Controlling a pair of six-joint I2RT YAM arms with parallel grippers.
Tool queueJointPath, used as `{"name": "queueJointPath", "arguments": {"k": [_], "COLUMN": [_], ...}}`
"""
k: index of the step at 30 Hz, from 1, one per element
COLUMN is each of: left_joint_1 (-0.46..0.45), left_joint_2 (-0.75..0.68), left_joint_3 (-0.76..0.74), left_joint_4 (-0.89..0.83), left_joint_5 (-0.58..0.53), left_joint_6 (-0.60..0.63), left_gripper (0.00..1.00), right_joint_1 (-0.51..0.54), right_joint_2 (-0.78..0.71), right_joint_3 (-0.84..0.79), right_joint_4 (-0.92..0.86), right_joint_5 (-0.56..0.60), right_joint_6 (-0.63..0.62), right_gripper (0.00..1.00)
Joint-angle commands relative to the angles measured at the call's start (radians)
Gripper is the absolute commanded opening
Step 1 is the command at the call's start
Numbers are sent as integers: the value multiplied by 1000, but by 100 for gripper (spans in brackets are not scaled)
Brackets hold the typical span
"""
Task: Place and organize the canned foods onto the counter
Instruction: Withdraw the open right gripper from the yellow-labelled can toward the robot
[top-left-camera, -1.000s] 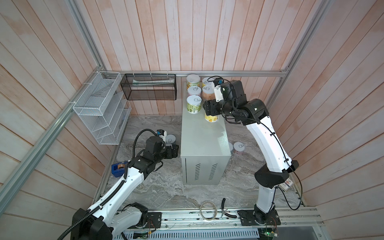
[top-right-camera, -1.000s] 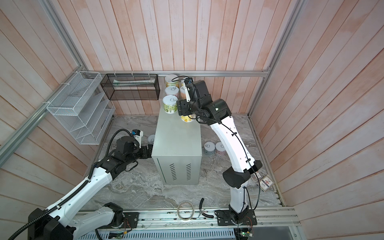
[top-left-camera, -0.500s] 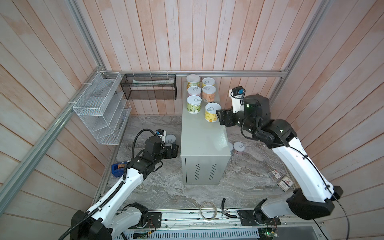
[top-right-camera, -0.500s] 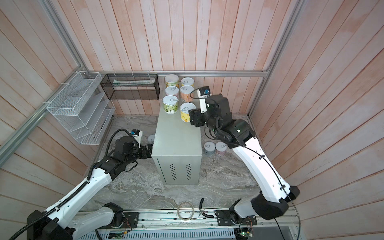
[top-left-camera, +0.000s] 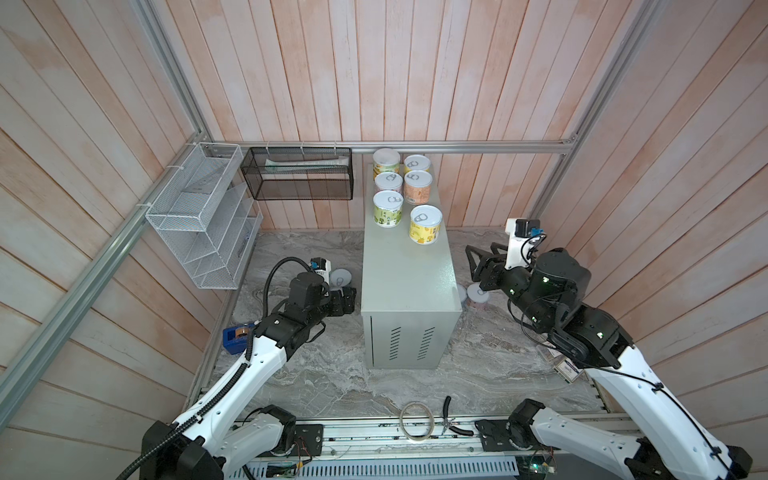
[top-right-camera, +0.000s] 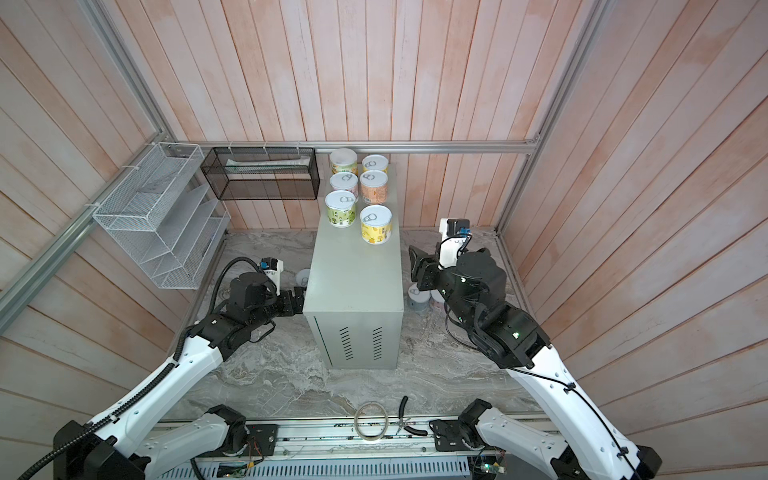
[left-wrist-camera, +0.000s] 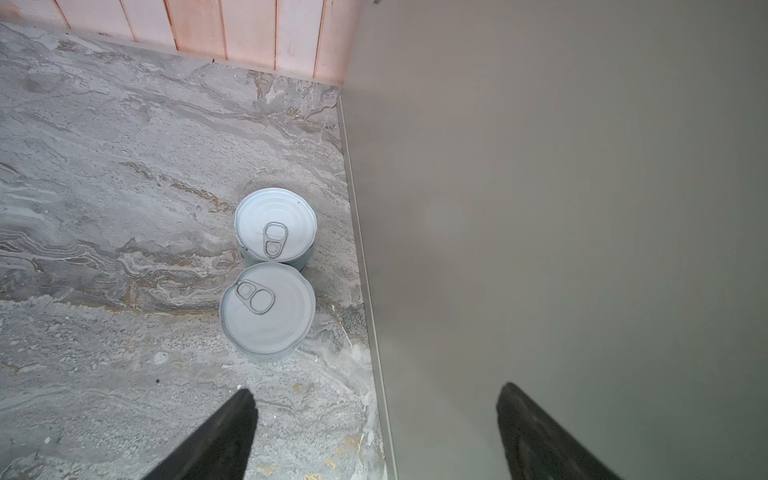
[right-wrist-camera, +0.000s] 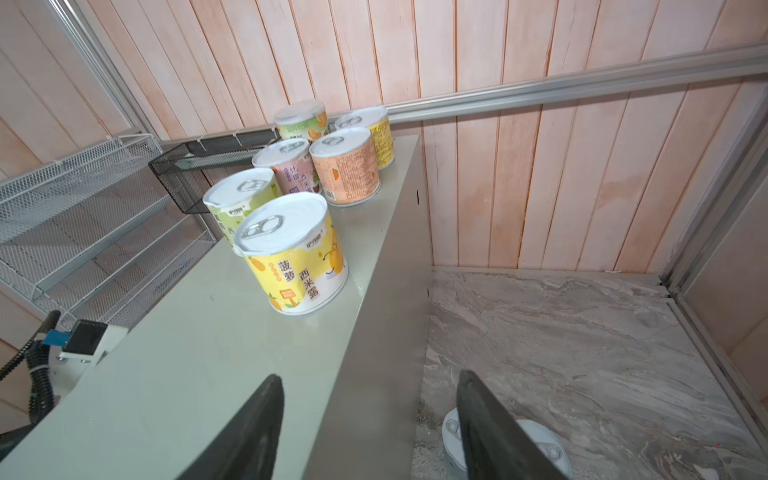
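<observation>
1. Left side risk: the left pincer (left-wrist-camera: 376, 397), fingers apart and empty, hangs above two cans (left-wrist-camera: 268, 309) that touch each other just beside the counter (top-left-camera: 405, 274). One finger shows against the counter's side wall, so a straight descent could scrape the wall or tip the neighbouring can.
2. Right side risk: the right pincer (right-wrist-camera: 370, 374), fingers apart and empty, hovers at the counter's right edge. The yellow can (right-wrist-camera: 297, 257) stands near that edge, and a careless lift past it could knock it off.
3. Count: ten cans in all. Six stand upright at the counter's far end in two rows of three, two sit on the marble floor (top-left-camera: 332, 374) to its left, and two (top-left-camera: 478, 296) to its right.
</observation>
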Motion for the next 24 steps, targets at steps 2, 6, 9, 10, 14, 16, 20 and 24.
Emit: {"name": "queueJointPath", "arguments": {"k": [2, 6, 9, 10, 14, 16, 20, 24], "left_joint_1": [4, 3, 4, 4, 4, 4, 4, 4], "left_joint_2": [3, -2, -3, -3, -3, -3, -6, 0], "left_joint_3": [5, -9, -14, -12, -16, -25, -35, -38], "left_joint_4": [25, 32, 33, 35, 40, 50, 55, 55], "left_joint_5": [10, 13, 14, 13, 15, 20, 23, 28], "left_joint_6": [-15, -23, -26, -26, -26, -32, -34, -28], "left_gripper": [92, 92, 92, 92, 92, 92, 92, 93], "right_joint_1": [4, 4, 5, 4, 4, 4, 4, 4], "right_joint_2": [2, 3, 23, 34, 66, 88, 125, 164], "right_joint_3": [-26, -62, -67, -63, -62, -52, -42, -20], "right_joint_4": [20, 78, 99, 104, 142, 154, 181, 198], "right_joint_5": [-28, -67, -91, -97, -137, -157, -164, -168], "right_joint_6": [56, 65, 69, 69, 70, 71, 71, 61], "right_gripper": [53, 47, 47, 47, 47, 47, 47, 47]}}
